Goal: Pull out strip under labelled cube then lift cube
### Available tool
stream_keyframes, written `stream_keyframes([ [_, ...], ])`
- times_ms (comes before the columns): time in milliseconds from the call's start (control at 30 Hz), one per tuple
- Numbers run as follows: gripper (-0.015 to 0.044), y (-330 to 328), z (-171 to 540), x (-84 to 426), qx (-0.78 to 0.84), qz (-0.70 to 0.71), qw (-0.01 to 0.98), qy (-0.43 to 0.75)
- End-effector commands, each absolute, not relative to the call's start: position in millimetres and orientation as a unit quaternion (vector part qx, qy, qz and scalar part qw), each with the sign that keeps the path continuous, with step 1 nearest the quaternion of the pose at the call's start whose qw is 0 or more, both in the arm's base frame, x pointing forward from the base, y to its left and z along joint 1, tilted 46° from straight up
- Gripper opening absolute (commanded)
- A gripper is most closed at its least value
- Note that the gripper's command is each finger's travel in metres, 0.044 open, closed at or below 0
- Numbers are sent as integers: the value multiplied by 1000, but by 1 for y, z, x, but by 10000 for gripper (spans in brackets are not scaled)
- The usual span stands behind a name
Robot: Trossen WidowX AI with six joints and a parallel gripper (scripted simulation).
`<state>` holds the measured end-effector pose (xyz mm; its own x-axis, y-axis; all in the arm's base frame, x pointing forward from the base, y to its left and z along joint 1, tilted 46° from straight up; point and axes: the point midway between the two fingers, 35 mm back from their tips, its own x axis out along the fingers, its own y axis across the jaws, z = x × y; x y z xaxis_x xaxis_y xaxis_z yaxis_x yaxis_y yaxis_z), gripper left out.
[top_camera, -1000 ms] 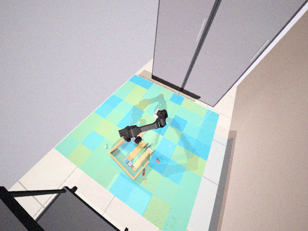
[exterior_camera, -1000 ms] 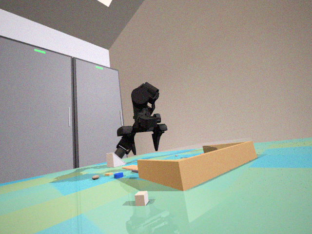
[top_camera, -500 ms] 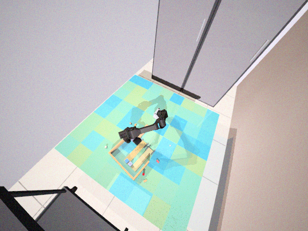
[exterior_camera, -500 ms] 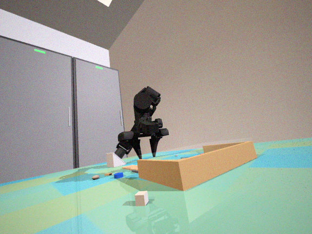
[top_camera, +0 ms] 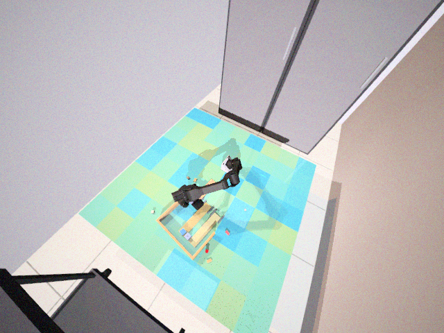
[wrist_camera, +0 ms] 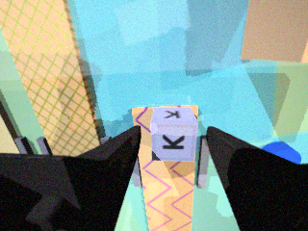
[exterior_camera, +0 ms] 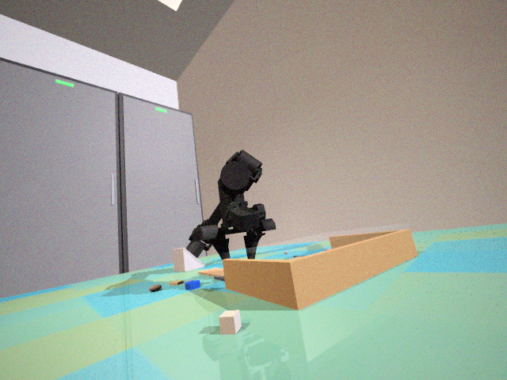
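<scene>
The lilac cube labelled K rests near the end of a tan strip with purple zigzags. My gripper is partly open and empty, with one fingertip on each side of the cube and gaps between. In the top view the arm hides the cube and most of that strip. A crosshatched strip lies to the left in the wrist view. Two other tan strips show in the top view, with a blue cube and a lilac cube at their far ends.
The wooden frame has raised walls around the strips. Grey guide posts flank the zigzag strip. A blue disc, a white wedge, a pale cube and a brown stone lie outside.
</scene>
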<state>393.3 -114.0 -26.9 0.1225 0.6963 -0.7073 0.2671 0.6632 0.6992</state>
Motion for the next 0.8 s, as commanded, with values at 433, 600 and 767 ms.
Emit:
stream_keyframes([
  [433, 112, -108, -32, 394, 376, 166, 648, 642],
  [600, 20, -109, -32, 393, 376, 166, 648, 642],
  [767, 0, -115, -20, 374, 376, 165, 648, 642],
])
